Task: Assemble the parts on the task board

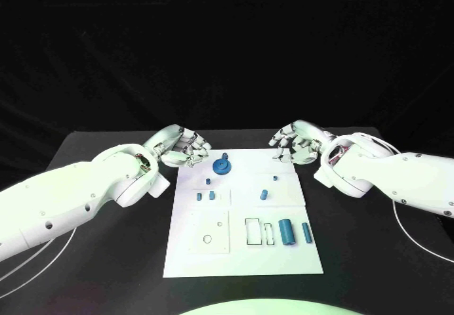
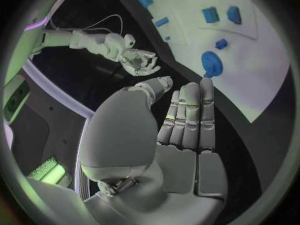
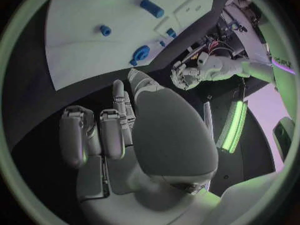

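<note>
Both silver robot hands, left [image 1: 182, 148] and right [image 1: 295, 144], hover empty, fingers apart, beside the flat white task board [image 1: 241, 256].

task board [image 1: 241, 259]: small blue parts [image 1: 265, 194] too small to tell shape | left hand [image 1: 182, 148]: fingertips not in contact with board

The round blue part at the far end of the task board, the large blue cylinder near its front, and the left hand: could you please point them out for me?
round blue part [image 1: 222, 165], head view, centre of its disc.
large blue cylinder [image 1: 287, 233], head view, middle of its body.
left hand [image 1: 182, 148], head view, middle of the hand.
</note>
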You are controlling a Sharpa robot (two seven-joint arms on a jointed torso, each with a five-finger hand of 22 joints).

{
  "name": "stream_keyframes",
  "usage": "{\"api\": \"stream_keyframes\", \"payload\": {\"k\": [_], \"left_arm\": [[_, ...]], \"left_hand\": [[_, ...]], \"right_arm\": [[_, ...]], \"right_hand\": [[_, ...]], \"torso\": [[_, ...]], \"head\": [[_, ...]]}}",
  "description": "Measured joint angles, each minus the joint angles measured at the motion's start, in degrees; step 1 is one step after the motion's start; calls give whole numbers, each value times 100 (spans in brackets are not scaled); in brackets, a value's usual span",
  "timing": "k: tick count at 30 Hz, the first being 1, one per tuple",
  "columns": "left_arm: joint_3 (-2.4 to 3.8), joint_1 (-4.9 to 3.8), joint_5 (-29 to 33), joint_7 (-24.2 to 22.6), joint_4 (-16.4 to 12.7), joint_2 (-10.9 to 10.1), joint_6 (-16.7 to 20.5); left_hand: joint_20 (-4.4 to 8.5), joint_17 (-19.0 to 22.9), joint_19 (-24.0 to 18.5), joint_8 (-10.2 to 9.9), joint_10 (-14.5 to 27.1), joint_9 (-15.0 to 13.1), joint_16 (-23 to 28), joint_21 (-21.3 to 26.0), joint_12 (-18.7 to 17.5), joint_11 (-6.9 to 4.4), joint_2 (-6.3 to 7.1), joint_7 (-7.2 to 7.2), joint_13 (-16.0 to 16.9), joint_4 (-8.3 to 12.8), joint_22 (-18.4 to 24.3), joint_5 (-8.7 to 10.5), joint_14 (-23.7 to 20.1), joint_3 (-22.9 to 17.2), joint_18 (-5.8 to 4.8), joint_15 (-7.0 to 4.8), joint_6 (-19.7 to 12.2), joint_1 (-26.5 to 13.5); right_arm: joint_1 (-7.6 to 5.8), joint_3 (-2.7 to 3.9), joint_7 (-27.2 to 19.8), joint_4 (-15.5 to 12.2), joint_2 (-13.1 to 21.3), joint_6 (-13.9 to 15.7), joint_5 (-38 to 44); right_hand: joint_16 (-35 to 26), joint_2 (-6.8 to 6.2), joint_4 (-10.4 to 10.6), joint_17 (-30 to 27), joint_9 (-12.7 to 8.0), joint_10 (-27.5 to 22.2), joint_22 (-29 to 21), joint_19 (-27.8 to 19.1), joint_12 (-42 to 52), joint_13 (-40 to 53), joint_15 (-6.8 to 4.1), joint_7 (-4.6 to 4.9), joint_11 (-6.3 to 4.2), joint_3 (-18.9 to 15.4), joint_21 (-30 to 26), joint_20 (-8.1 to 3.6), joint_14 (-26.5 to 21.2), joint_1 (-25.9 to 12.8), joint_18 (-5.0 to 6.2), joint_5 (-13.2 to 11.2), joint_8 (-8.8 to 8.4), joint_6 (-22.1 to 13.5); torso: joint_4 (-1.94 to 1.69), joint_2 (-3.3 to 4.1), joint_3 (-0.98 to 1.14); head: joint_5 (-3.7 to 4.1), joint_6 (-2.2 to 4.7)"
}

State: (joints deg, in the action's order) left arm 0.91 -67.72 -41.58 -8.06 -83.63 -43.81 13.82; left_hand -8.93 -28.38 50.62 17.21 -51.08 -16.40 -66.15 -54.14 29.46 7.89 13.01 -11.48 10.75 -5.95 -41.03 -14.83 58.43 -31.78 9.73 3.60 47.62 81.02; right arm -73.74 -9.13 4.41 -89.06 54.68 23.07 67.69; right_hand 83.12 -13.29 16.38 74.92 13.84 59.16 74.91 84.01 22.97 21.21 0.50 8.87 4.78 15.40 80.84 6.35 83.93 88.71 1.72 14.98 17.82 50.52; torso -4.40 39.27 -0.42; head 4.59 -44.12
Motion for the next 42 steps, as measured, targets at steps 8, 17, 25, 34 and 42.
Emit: {"api": "stream_keyframes", "payload": {"k": [8, 17, 25, 34, 42], "left_arm": [[0, 0, 1644, -544, -283, -276, -90], [-4, 2, 2443, -777, -352, -449, -171], [-4, 2, 2647, -871, -362, -506, -178], [-5, 2, 2806, -933, -361, -535, -176], [-5, 2, 2878, -953, -361, -546, -175]], "left_hand": [[0, 19, 0, 0, 0, 0, 0, 28, 0, 0, 0, -11, 0, 0, 12, 0, -40, 0, 0, 0, -11, 0], [0, 31, 0, 0, -1, 0, 27, 28, 27, 0, -23, -19, -1, 2, 18, 0, -40, -2, 0, 0, -20, 23], [0, 37, 1, 0, -1, 0, 27, 28, 49, 0, -23, -19, -1, 18, 18, 0, -40, -18, -1, 0, -20, 23], [0, 37, 1, 0, -1, 0, 27, 28, 49, 0, -22, -19, -2, 18, 22, 0, -40, -18, -1, 0, -20, 23], [0, 46, 2, 0, -1, 0, 27, 28, 49, -1, -23, -19, -2, 18, 22, 0, -40, -17, 0, 0, -20, 23]], "right_arm": [[115, 0, 235, -39, -25, -497, 1342], [211, 0, 501, -62, -59, -808, 2215], [263, 0, 648, -69, -97, -980, 2486], [336, 0, 706, -61, -171, -1029, 2596], [403, 7, 720, 58, -267, -1018, 2624]], "right_hand": [[-203, -280, -26, -40, -59, 319, 0, -1, -675, -711, -53, -108, -110, 543, 21, -104, 10, -192, 0, -71, -98, 229], [-244, -329, -42, -114, -66, 412, -1, 0, -896, -927, -53, -65, -38, 559, 68, -143, 10, -323, 0, -101, -127, 358], [-244, -337, -66, -134, -66, 405, 4, 0, -972, -1005, -52, -10, 0, 534, 42, -99, 10, -405, 0, -123, -127, 416], [-257, -258, -102, -174, -35, 713, 4, 0, -1138, -1171, -52, -108, -54, 866, 49, -99, 10, -371, 0, -361, -106, 702], [-278, -246, -201, -197, 23, 955, 3, 0, -1330, -1319, -73, -150, -109, 1271, 87, -99, -11, -358, 0, -425, -75, 844]], "torso": [[-8, -11, 1], [-14, -12, -9], [-12, -8, -12], [-8, -7, -10], [-8, -8, -5]], "head": [[57, -11], [82, -13], [94, -30], [93, -40], [81, -36]]}}
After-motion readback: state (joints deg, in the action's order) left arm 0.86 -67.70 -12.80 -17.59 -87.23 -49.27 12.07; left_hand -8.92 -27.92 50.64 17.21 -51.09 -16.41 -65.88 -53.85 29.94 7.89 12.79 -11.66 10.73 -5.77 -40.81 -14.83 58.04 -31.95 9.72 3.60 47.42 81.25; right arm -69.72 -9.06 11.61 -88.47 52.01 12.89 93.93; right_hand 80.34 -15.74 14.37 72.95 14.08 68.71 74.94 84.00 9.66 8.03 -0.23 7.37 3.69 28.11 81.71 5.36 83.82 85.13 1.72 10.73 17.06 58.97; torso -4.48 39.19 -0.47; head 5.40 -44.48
